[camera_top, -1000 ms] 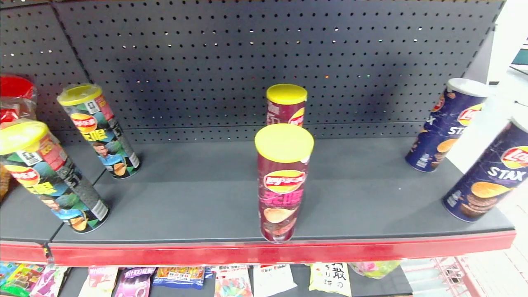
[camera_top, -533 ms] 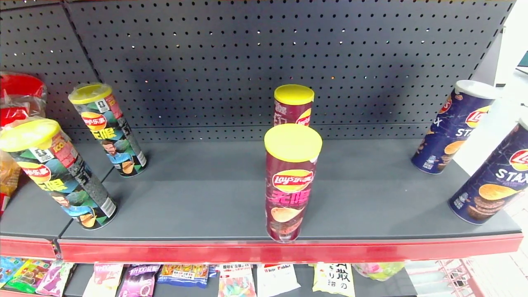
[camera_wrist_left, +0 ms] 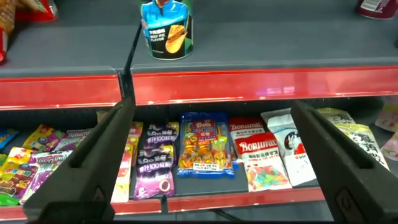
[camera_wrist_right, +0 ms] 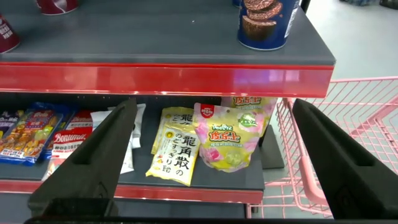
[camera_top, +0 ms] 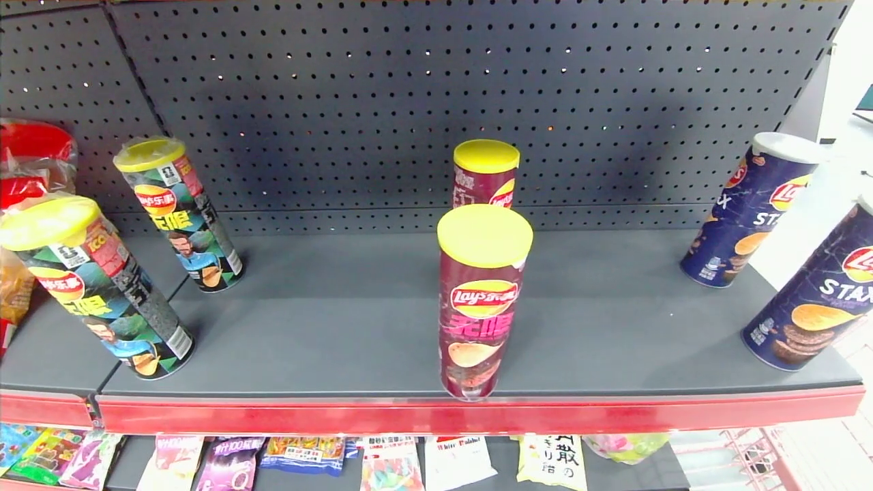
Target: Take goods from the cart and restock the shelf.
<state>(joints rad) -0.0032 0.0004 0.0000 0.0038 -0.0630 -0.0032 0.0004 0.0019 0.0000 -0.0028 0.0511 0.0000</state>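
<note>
The shelf point(camera_top: 327, 327) is a grey board with a red front edge, and six cans stand on it. Two maroon cans sit mid-shelf, one at the front edge point(camera_top: 481, 307) and one behind it point(camera_top: 485, 174) against the pegboard point(camera_top: 409, 88). Two green cans stand to the left, one near the front point(camera_top: 102, 290) and one farther back point(camera_top: 179, 215). Two blue cans stand to the right, one at the back point(camera_top: 747, 208) and one at the front corner point(camera_top: 811, 293). All the cans are well apart, with bare board between the groups.

The pink wire cart point(camera_wrist_right: 348, 149) stands beyond the shelf's right end, lower than the board. What it holds cannot be seen.

The left gripper point(camera_wrist_left: 212, 107) hangs in front of the shelf's red edge, its jaws spread wide with nothing between them. The right gripper point(camera_wrist_right: 214, 104) is likewise spread and empty, near the right end beside the cart.

Snack bags point(camera_wrist_left: 202, 146) lie in a row on the lower shelf. A red-topped bag point(camera_top: 31, 157) sits at the far left.
</note>
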